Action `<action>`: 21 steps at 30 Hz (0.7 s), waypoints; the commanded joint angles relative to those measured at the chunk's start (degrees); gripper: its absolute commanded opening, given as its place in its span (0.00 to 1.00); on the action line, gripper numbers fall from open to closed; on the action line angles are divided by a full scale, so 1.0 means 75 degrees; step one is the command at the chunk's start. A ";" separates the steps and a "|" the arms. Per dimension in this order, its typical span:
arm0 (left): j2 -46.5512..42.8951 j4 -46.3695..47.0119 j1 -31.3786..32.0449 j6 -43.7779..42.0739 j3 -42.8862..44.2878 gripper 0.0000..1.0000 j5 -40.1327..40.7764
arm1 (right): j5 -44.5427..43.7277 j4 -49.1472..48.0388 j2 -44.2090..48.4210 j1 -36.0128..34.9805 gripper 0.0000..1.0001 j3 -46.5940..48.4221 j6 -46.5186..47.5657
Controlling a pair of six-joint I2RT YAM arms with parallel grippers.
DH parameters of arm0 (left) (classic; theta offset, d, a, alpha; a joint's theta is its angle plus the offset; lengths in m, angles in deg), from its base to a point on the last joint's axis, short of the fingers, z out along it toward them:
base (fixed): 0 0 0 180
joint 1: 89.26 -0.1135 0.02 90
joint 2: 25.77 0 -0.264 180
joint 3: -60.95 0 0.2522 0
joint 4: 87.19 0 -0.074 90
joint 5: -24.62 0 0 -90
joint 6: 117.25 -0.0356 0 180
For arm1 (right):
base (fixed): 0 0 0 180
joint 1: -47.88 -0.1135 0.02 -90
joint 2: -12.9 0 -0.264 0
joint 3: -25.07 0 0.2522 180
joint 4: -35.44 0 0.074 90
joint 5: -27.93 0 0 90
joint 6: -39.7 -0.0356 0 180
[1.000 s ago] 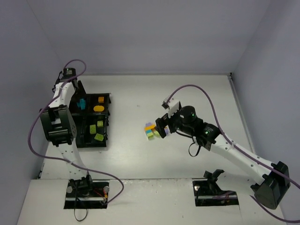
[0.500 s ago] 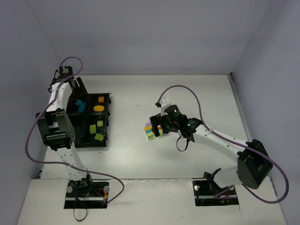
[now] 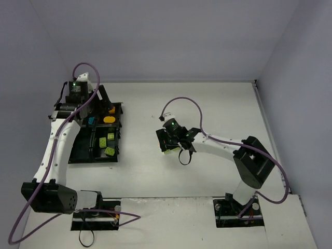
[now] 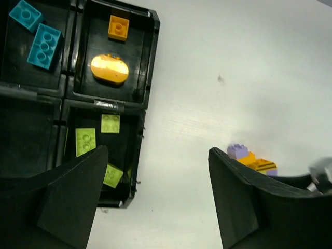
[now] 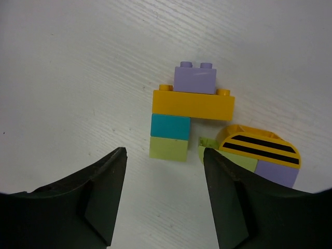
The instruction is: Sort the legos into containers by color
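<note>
A mixed stack of legos lies on the white table: a purple brick (image 5: 195, 79), a long orange one (image 5: 193, 104), teal (image 5: 170, 127) and lime (image 5: 168, 149). Beside it sits an orange striped piece (image 5: 259, 148) on lime and purple bricks. My right gripper (image 5: 164, 151) is open, its tips flanking the lime brick's lower end with gaps either side. In the top view that gripper (image 3: 166, 141) hides most of the stack. My left gripper (image 4: 154, 153) is open and holds nothing, high over the table by the tray (image 4: 148, 67).
The black four-compartment tray (image 3: 78, 155) holds two teal bricks (image 4: 44, 44), an orange brick (image 4: 119, 27) with an orange oval piece (image 4: 109, 68), and three lime bricks (image 4: 85, 141). Walls close in the table at the back and both sides.
My right arm has swung left and come down over the stack, its jaws narrowing. My left gripper has opened and lifted away from the teal compartment.
</note>
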 commanded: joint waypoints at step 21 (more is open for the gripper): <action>-0.1378 -0.0573 0.0088 0.0132 -0.0624 0.72 -0.1334 | -0.1583 -0.0098 -0.1409 -0.0383 0.19 0.0837 -0.0840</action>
